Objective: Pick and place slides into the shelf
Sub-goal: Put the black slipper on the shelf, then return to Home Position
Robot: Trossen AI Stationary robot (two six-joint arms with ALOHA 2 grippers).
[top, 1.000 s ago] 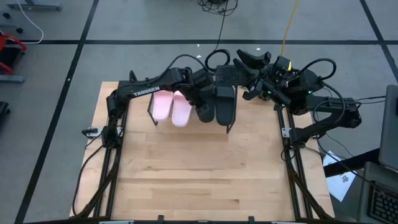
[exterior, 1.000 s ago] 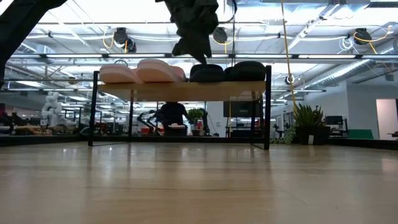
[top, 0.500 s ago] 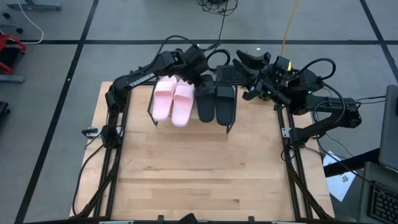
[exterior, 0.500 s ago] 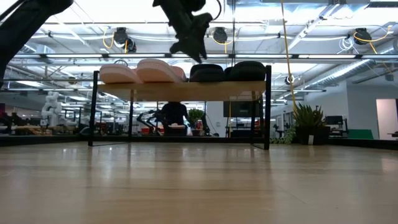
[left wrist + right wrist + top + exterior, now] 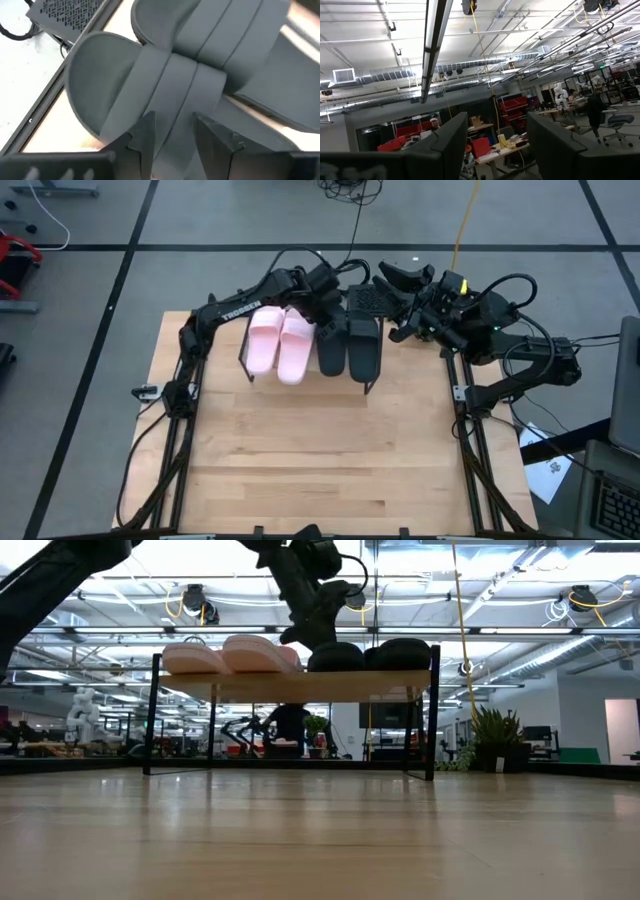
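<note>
Presently all four slides sit on shelf (image 5: 368, 386) at bench's far edge: pink pair (image 5: 279, 344), black pair (image 5: 348, 346). Left hand (image 5: 172, 135) over a black slide, fingers apart, nothing held. Right hand (image 5: 492, 145) off bench's far-right corner, open.

four slides sit side by side on the shelf (image 5: 247, 366), a low rack with a light plank top on thin black legs at the far end of the wooden surface (image 5: 310, 450). the pale pink pair (image 5: 279, 343) is on the left and the matte black pair (image 5: 349, 346) on the right. all lie flat, straps up, neighbours touching or nearly so.
</note>
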